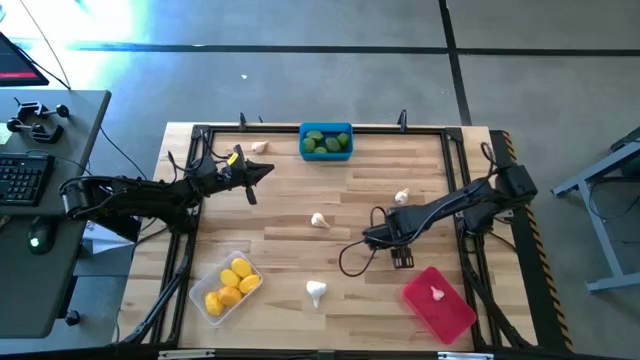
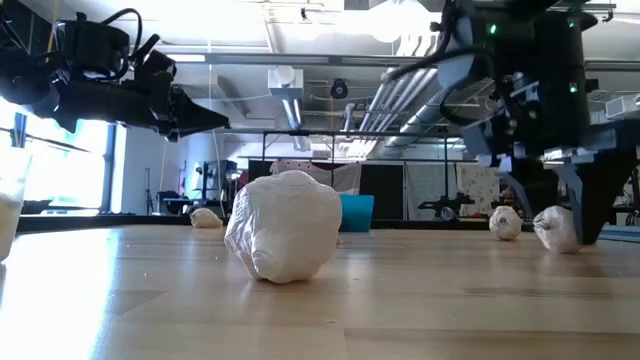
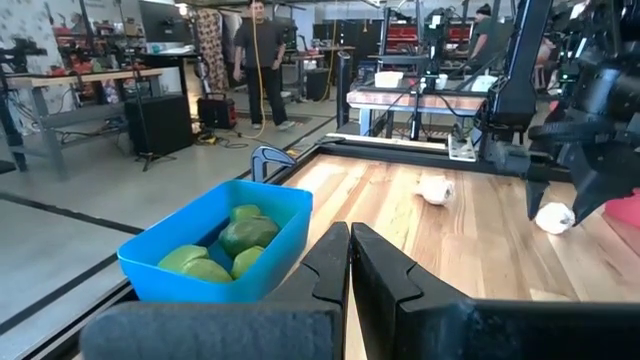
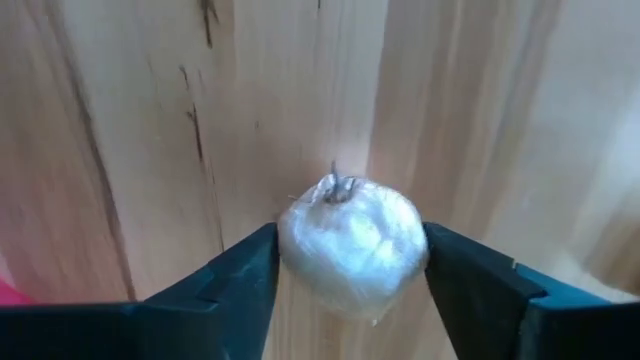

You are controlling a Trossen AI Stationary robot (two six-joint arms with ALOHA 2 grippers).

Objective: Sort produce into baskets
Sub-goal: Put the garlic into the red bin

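Note:
My right gripper [image 1: 400, 257] points down at mid-table, shut on a whitish garlic bulb [image 4: 350, 245]. The bulb is hidden under the gripper in the high view but shows in the low view [image 2: 557, 228]. My left gripper [image 1: 268, 171] is shut and empty, raised over the far left of the table beside the blue basket [image 1: 326, 141], which holds green pieces. The clear basket [image 1: 228, 287] holds yellow lemons. The red basket [image 1: 438, 303] holds one garlic bulb. Loose garlic bulbs lie on the table, one [image 1: 259, 147] at the far left, two [image 1: 402, 196] [image 1: 319, 220] in the middle and one [image 1: 316, 291] at the near edge. My right gripper pinches the garlic bulb between its two fingers, one on each of the bulb's opposite sides [image 4: 290, 250]. The fingers come from above, pointing down. The bulb's stem tip [image 4: 338, 185] faces the wrist camera. In the low view the bulb sits at table level; whether it is lifted clear I cannot tell.
A black frame [image 1: 200, 130] runs around the wooden table top. A cable loop [image 1: 350, 262] hangs from the right arm. A desk with a keyboard [image 1: 25, 175] stands to the left of the table. A person [image 3: 262, 60] stands in the room beyond.

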